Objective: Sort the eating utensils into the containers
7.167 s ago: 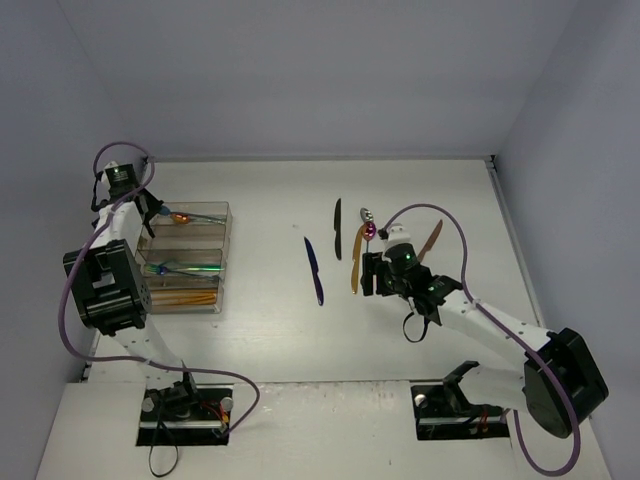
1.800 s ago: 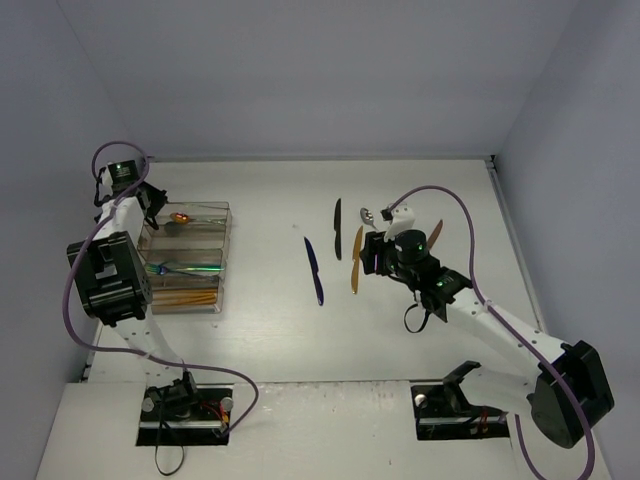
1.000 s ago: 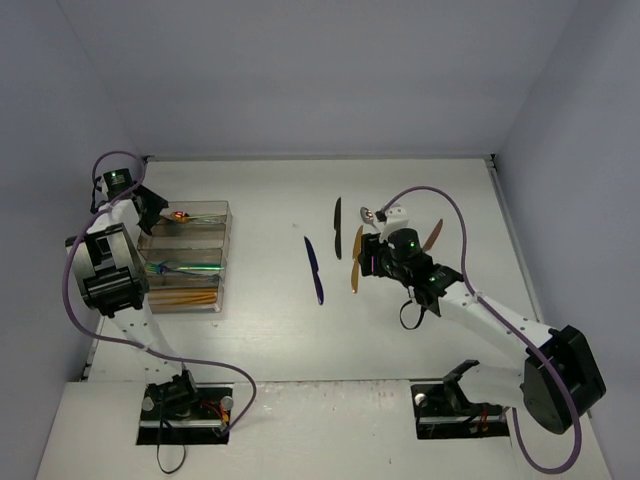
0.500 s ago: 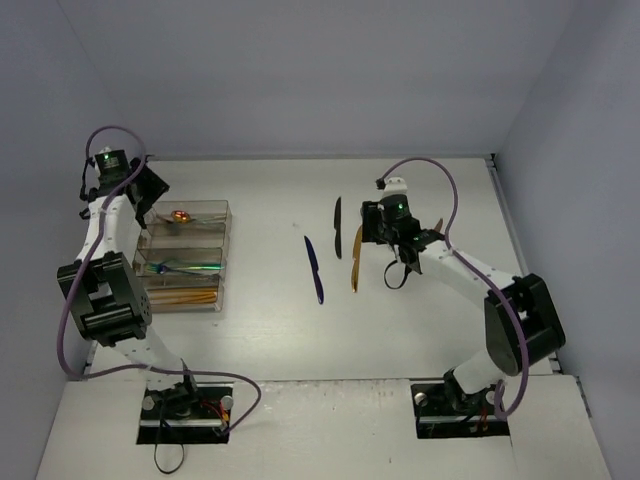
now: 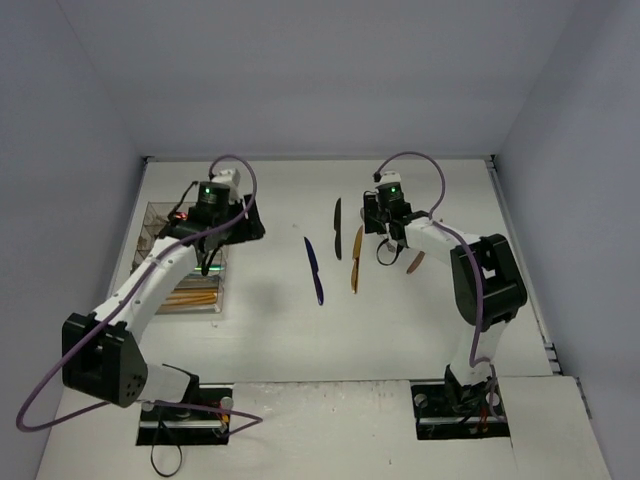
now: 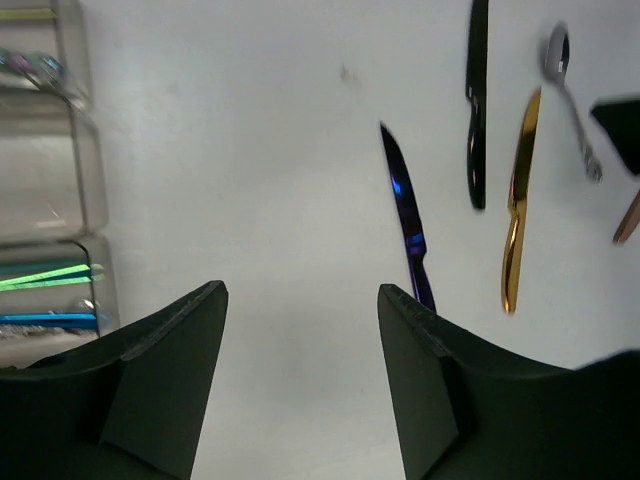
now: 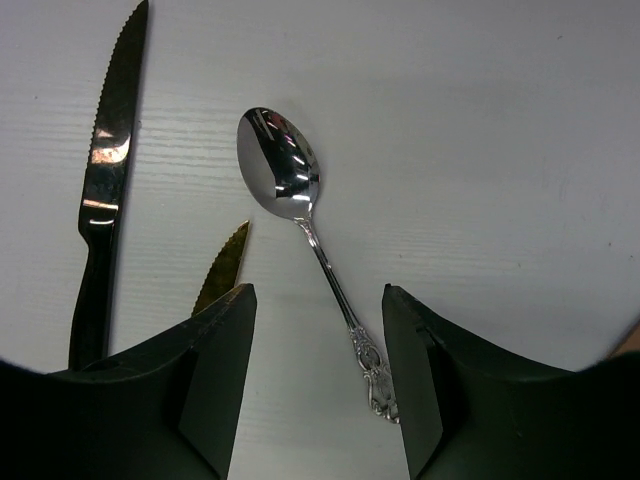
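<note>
My right gripper hovers open just above a silver spoon. The spoon's ornate handle lies between the fingers, untouched. A black knife and the tip of a gold knife lie to its left. The top view shows the black knife, gold knife, a blue knife and a copper utensil on the table. My left gripper is open and empty over bare table, right of the containers, a clear tray holding coloured utensils.
The left arm reaches diagonally over the tray, hiding part of it. A copper spoon lies in the far compartment. Grey walls enclose the table on three sides. White table lies between the tray and the blue knife.
The left gripper opened and swung from the tray's far left corner toward the table's middle. The right gripper moved toward the far side, over the silver spoon.
</note>
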### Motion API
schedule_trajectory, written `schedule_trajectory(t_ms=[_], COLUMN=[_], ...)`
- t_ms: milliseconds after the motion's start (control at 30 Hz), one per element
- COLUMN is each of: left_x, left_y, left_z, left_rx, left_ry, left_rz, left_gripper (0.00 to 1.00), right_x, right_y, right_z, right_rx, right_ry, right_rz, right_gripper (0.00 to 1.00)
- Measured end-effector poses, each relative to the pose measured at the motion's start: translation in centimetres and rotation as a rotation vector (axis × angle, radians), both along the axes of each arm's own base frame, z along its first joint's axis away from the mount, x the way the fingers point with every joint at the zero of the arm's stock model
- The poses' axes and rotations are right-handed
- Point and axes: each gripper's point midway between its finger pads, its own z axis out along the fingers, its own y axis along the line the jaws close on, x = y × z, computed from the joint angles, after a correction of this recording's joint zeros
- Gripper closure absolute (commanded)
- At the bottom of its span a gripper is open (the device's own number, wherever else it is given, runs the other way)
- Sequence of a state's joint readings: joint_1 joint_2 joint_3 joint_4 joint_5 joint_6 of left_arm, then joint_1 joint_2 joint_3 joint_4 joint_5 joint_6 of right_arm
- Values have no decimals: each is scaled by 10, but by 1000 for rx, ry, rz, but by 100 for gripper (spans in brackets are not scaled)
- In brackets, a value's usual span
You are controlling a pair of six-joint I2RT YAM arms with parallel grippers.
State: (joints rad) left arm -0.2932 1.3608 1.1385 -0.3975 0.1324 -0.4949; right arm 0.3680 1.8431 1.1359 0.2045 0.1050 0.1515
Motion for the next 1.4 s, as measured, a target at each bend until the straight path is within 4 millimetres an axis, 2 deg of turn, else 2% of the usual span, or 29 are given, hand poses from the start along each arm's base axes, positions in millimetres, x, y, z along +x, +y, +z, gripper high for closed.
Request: schedule_trajectory(t_ms=[67, 133, 233, 333, 467, 567, 633, 700, 933, 1000, 1100, 1200, 1300, 1400], left_x=[-18, -31, -45, -55, -59, -62, -62, -62, -62, -61, -60, -56, -51, -45], left_y=[-10, -16, -20, -22, -20, -18, -18, -18, -24, -28, -37, -51, -66, -83], left_z=[-11, -14, -6, 10, 26, 26, 24, 23, 17, 15, 15, 20, 25, 30], left_rx=[18, 28, 30, 18, 14, 14, 16, 16, 2, -5, -20, -46, -77, -102], left_ry=[30, 32, -2, -58, -117, -124, -119, -115, -90, -75, -65, -68, -75, -88], left_rz=[-54, -91, -130, -154, -164, -164, -164, -165, -183, -193, -212, -235, -256, -283], left_gripper=[41, 40, 36, 33, 30, 30, 29, 29, 29, 29, 28, 28, 28, 28], right_x=[4, 7, 8, 5, 9, 9, 9, 9, 8, 2, -11, -24, -43, -73], right_y=[0, 2, 5, 7, 10, 11, 11, 12, 12, 10, 8, 15, 43, 88], right_z=[-6, -14, -29, -43, -45, -45, -45, -45, -45, -43, -32, -1, 37, 68], right_rx=[-5, -8, -10, -13, -5, -4, -1, -1, 0, -2, 2, 27, 62, 115], right_ry=[12, 28, 59, 90, 86, 85, 85, 85, 85, 89, 88, 41, -31, -95], right_rz=[12, 29, 54, 71, 82, 84, 85, 90, 91, 91, 96, 118, 192, 310], right_gripper=[51, 52, 53, 54, 59, 75, 90, 99, 100, 100, 100, 100, 100, 100])
